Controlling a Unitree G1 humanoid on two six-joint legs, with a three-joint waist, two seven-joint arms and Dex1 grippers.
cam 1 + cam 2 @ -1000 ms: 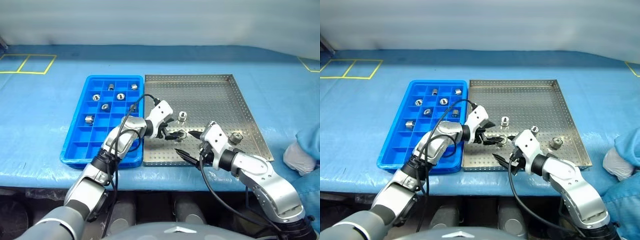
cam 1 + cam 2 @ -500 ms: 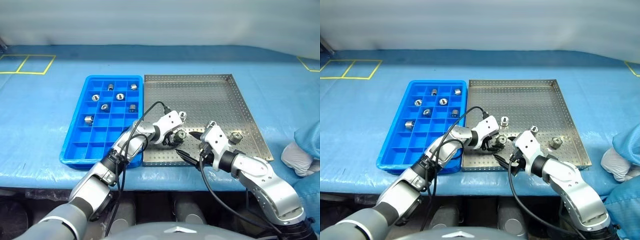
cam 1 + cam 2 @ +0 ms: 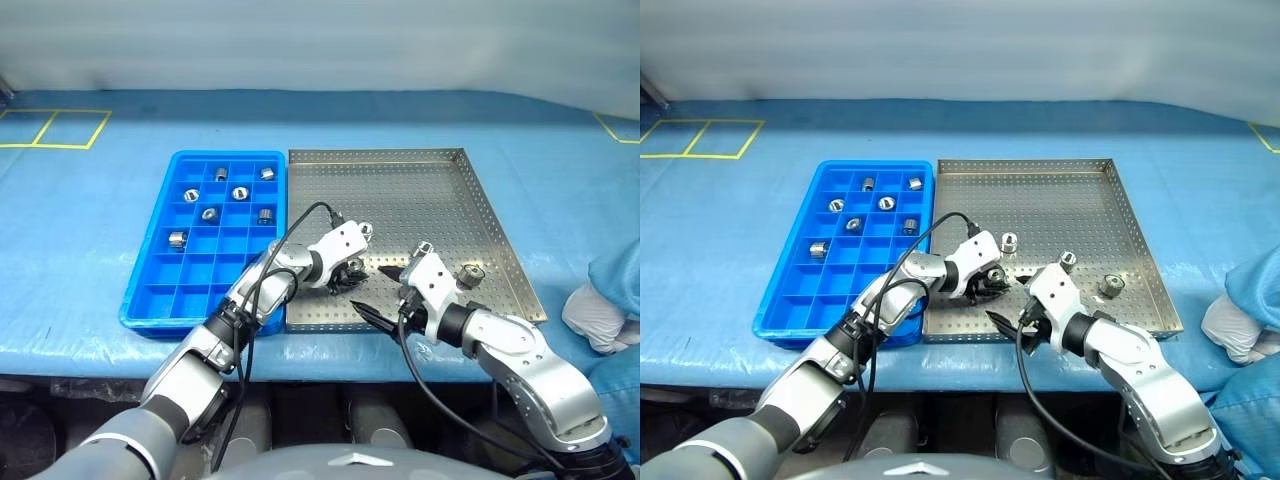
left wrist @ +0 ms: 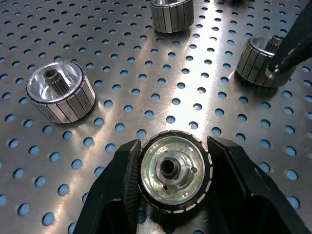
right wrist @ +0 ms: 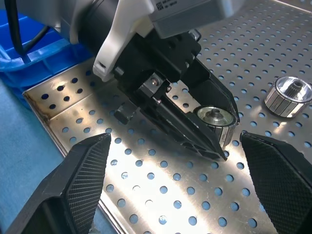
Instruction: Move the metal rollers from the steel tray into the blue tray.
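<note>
Now I am at the grasp step. My left pincer [image 4: 170, 195] is closed on one small shiny metal roller [image 4: 173, 171], a short ribbed cylinder with a dark centre hole. One black finger presses on each side of it, and it sits on the perforated floor of the large square steel tray [image 3: 430, 200], near the front rim. My right pincer [image 3: 372, 290] waits just beside, wide open and holding nothing.

Other rollers lie loose on the steel tray: one [image 4: 60, 92] near the held one, one [image 4: 171, 14] further away, and one [image 4: 259, 61] partly behind a black finger of the right pincer. Seven rollers [image 3: 238, 193] are already in compartments of the bright blue plastic grid tray [image 3: 160, 290], which touches the steel tray on its left side on the blue desk [image 3: 80, 220].

I judge the next move is to lift straight up, clearing the rim, then carry the roller left over a free compartment and open there. The grip looks centred, so I expect no slip.
</note>
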